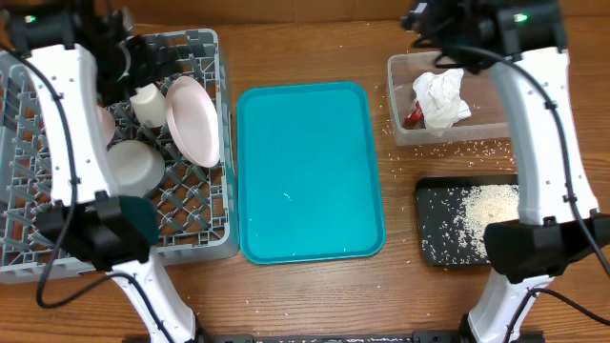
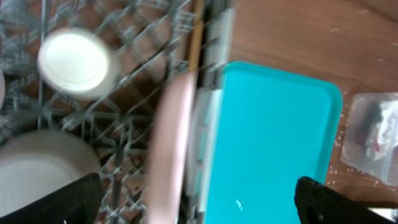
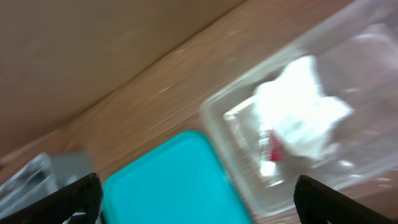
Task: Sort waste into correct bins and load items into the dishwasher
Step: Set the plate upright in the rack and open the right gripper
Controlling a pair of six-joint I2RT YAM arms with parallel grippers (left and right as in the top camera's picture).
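The grey dish rack (image 1: 195, 238) on the left holds a white plate (image 1: 193, 119) standing on edge, a small white cup (image 1: 148, 103) and a white bowl (image 1: 133, 164). My left gripper (image 1: 132, 46) hovers open over the rack's far side. In the left wrist view its fingers (image 2: 68, 202) stand wide on either side of the plate's rim (image 2: 168, 143), touching nothing. On the right, the clear tub (image 1: 398, 129) holds the crumpled napkin (image 1: 443, 95) and the red wrapper (image 1: 412, 116). Rice grains (image 1: 486, 210) lie in the black tray (image 1: 438, 205). My right gripper (image 1: 434, 19) is open and empty above the tub's far edge.
A teal serving tray (image 1: 305, 171) lies between the rack and the bins. Loose rice grains (image 1: 477, 148) are scattered on the wooden table between the tub and the black tray. A white bowl (image 1: 103, 122) shows partly behind my left arm.
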